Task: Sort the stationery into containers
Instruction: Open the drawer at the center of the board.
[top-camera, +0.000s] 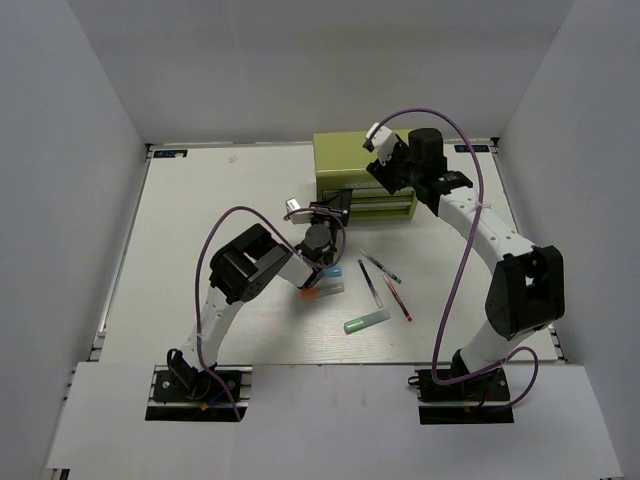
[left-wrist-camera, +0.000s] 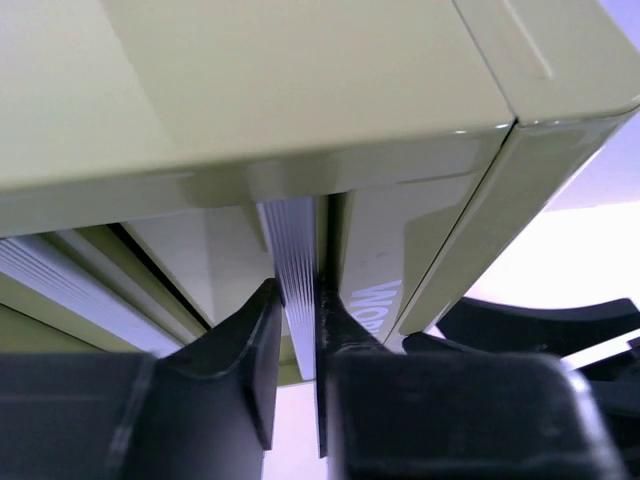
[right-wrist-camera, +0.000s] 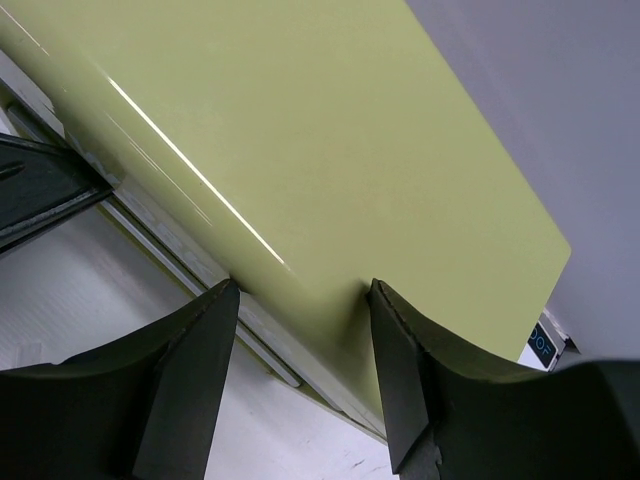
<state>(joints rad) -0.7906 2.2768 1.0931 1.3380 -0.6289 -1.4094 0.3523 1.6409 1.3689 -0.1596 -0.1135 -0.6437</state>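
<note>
Left arm (top-camera: 215, 315) and right arm (top-camera: 490, 235): white links, black joint housings, looped purple cables (top-camera: 464, 250). Claw fingers (right-wrist-camera: 185, 375): matte black, wedge-shaped.

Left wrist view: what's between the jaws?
The ribbed silver drawer handle of the olive chest, pinched by the left gripper. The left wrist view shows it.

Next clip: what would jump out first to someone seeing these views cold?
Both arms meet at the olive-green chest at the far side of the table. The left gripper pinches a ribbed drawer handle on its front, and the right gripper stands open over its top. The stationery, among it the red pen and the mint green stick, lies loose between the arms.
</note>
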